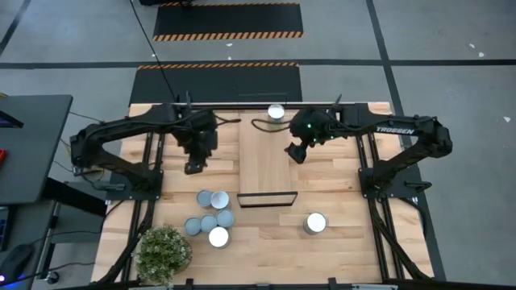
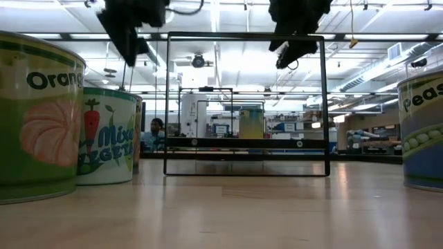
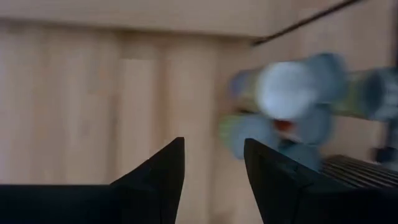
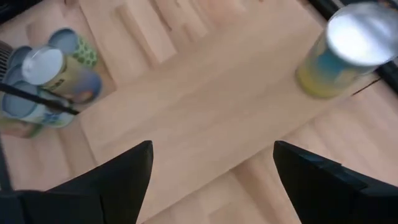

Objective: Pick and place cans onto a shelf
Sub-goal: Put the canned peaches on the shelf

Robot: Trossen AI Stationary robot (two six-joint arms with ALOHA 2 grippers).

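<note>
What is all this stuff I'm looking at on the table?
Cans in a cluster: six, pale tops, near the plant.
Can on the shelf: one, white top, at the shelf's far end.
Can standing alone: one, white top, right of the cluster.
Shelf: one, light wood, table's middle, black frame at the near end.
Plant: one, green, near-left corner.
Table: one, wood planks.
Left gripper: open, above bare table left of the shelf.
Right gripper: open, over the shelf's right edge.
</note>
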